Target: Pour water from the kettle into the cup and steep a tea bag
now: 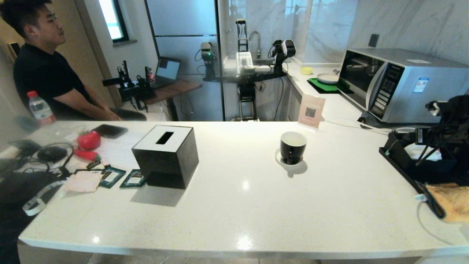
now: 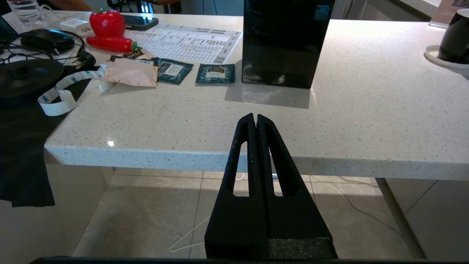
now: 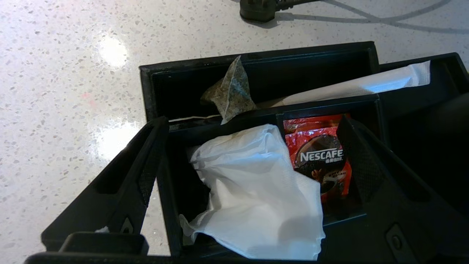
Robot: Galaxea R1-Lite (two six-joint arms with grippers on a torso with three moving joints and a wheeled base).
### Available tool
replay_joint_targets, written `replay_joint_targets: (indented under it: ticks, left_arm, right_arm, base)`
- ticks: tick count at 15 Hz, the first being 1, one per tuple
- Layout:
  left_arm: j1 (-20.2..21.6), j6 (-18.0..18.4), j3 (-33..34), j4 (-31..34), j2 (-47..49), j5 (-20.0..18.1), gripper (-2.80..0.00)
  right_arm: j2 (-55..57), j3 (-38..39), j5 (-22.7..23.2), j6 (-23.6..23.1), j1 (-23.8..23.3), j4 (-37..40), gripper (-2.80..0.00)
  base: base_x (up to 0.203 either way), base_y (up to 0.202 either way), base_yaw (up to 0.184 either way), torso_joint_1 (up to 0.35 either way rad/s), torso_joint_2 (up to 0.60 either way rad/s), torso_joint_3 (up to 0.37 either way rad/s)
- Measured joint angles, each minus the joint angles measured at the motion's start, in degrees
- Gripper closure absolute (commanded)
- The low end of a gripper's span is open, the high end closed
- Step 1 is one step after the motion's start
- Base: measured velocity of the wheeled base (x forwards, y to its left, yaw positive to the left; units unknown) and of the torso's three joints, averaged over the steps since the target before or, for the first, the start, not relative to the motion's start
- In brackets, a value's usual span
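Observation:
The black cup [image 1: 292, 147] stands on its white saucer [image 1: 301, 167] mid-counter; it also shows in the left wrist view as the cup [image 2: 455, 36]. Whether it holds water I cannot tell. The kettle is out of view. A pale tea bag [image 3: 231, 91] leans in the far compartment of the black tray [image 3: 161, 84] at the counter's right. My right gripper [image 3: 253, 124] hangs open over the tray, its fingers either side of a crumpled white tissue [image 3: 253, 194]. Its arm [image 1: 449, 124] shows at the right edge. My left gripper [image 2: 255, 117] is shut and empty, low before the counter's front edge.
A black cube tissue box [image 1: 166, 156] stands left of centre, with dark green sachets [image 1: 133, 178] beside it. A microwave [image 1: 399, 80] sits at the back right. Red Nescafe sachets [image 3: 322, 154] fill one tray compartment. A person [image 1: 44, 73] sits at the far left.

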Motion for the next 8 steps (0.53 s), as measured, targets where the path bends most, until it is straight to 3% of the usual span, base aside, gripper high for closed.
replay_joint_targets:
  ticks: [8]
  left_arm:
    - [0.0,0.0,0.0,0.0,0.0,0.0,0.0]
  right_arm:
    - [2.5,-2.5,-0.3,-0.2,-0.2,-0.5,-2.8]
  base:
    - [0.0,0.0,0.0,0.0,0.0,0.0]
